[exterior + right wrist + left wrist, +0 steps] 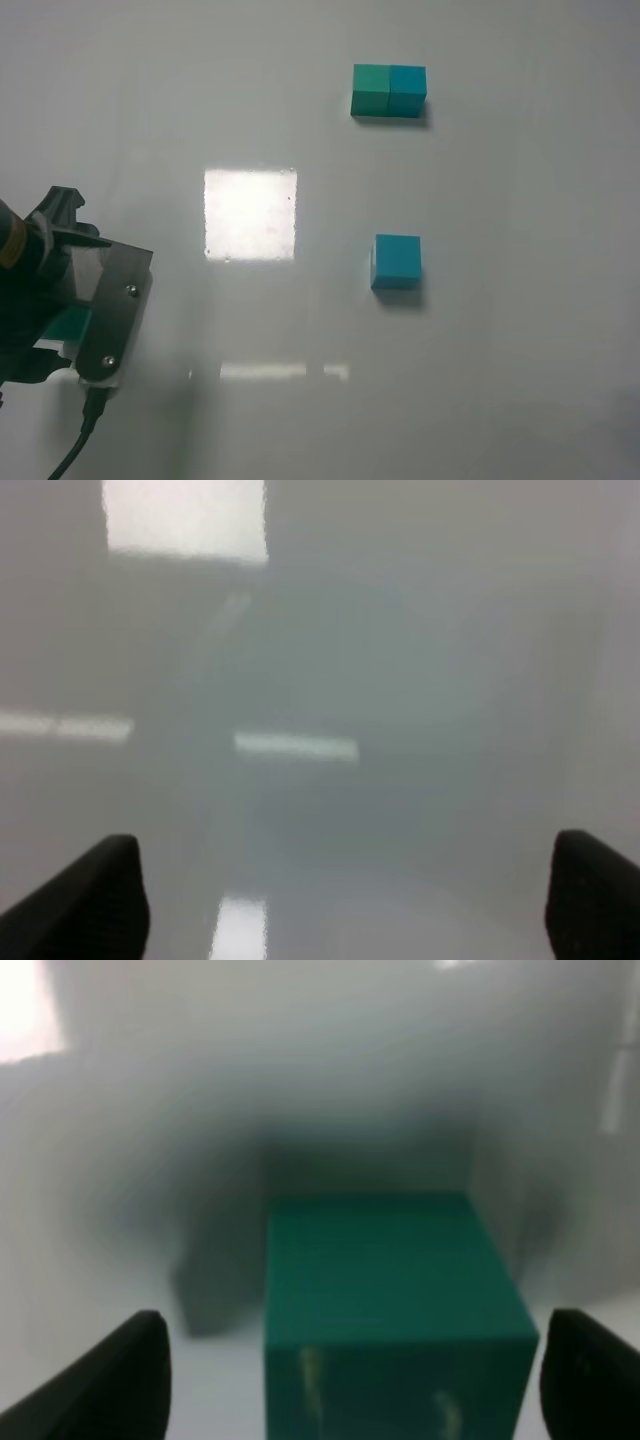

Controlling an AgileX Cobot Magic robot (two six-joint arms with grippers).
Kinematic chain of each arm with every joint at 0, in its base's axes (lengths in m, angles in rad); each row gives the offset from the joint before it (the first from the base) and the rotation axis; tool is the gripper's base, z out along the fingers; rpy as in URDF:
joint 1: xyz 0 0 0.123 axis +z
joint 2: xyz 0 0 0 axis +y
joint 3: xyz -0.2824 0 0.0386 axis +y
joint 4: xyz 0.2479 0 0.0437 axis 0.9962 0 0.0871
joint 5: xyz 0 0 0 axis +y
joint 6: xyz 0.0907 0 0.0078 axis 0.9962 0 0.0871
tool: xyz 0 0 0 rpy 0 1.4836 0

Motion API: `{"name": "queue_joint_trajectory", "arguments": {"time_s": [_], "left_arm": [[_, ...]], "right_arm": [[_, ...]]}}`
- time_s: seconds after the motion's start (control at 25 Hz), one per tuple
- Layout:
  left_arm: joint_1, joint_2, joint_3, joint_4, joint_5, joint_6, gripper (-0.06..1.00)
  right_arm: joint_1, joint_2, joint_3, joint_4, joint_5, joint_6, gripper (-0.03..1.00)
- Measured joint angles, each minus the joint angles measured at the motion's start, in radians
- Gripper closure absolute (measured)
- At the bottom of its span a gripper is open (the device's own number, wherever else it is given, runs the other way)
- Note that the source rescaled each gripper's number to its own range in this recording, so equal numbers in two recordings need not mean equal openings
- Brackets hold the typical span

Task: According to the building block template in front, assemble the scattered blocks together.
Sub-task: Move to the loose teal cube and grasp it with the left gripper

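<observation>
The template (388, 90), a teal-green and a cyan-blue cube joined in a short bar, lies at the far side of the white table. The scattered blue cube (396, 261) stands alone nearer, right of the middle. The scattered green cube (390, 1300) sits on the table between the fingers of my left gripper (360, 1385), which is open around it; the fingers do not visibly press it. In the high view only a sliver of this cube (72, 322) shows under the left arm. My right gripper (350, 900) is open and empty above bare table, out of the high view.
A bright square reflection (250, 214) lies on the glossy table (500, 380) left of the blue cube. The left arm's cable (75, 450) runs off the near edge.
</observation>
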State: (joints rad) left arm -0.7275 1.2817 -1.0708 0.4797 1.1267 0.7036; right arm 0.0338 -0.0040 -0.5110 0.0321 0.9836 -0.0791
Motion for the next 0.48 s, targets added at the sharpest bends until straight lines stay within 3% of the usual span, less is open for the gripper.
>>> {"name": "queue_joint_trajectory", "arguments": {"time_s": [0.12, 0.2, 0.28, 0.44, 0.48], "left_arm": [[-0.001, 0.004, 0.0, -0.001, -0.004, 0.002, 0.09], [-0.001, 0.004, 0.0, -0.001, -0.003, 0.007, 0.15], [-0.001, 0.004, 0.0, -0.001, 0.0, 0.012, 0.33], [-0.001, 0.005, 0.0, 0.001, 0.016, 0.017, 0.94], [-0.001, 0.005, 0.0, 0.004, 0.017, 0.017, 0.93]], "right_arm": [[0.0, 0.0, 0.0, 0.0, 0.0, 0.0, 0.07], [0.0, 0.0, 0.0, 0.0, 0.0, 0.0, 0.08], [0.0, 0.0, 0.0, 0.0, 0.0, 0.0, 0.09], [0.0, 0.0, 0.0, 0.0, 0.0, 0.0, 0.09], [0.0, 0.0, 0.0, 0.0, 0.0, 0.0, 0.09]]}}
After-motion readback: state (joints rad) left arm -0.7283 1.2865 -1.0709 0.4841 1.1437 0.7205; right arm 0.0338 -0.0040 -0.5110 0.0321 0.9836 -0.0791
